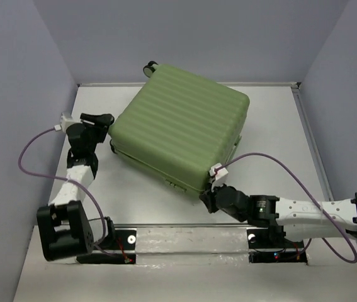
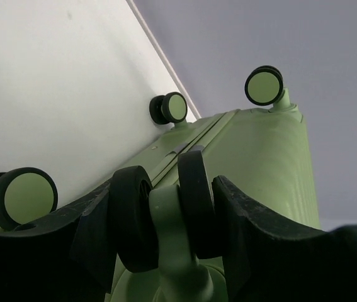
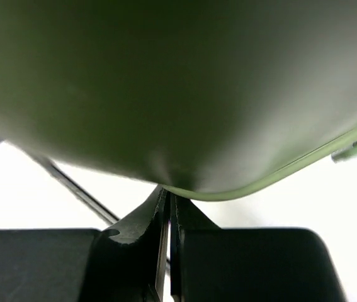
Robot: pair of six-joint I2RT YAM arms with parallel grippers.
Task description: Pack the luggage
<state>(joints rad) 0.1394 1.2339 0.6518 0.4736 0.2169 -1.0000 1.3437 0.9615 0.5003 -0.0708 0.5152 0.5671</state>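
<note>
Top view, left to right. The left gripper (image 1: 106,119) lies level at the left corner of the luggage (image 1: 181,135), with a purple cable (image 1: 34,146) looping from its wrist. In the left wrist view its fingers (image 2: 272,245) straddle a black twin caster (image 2: 194,201) on a green fork, one finger pressed to each outer face, so the jaws pinch that caster. Three more wheels (image 2: 265,86) show on the same end of the case.

The luggage is closed and lies flat on the white table (image 1: 134,189), ribbed shell upward. It is turned diagonally, with its wheeled end toward the far left and one corner pointing at the near edge.

The right gripper (image 1: 208,201) sits at that near corner, on an arm that reaches in low from the right. In the right wrist view its fingers (image 3: 140,226) are pressed together with nothing between them, and their tips meet the rounded underside of the shell at its seam.
</note>
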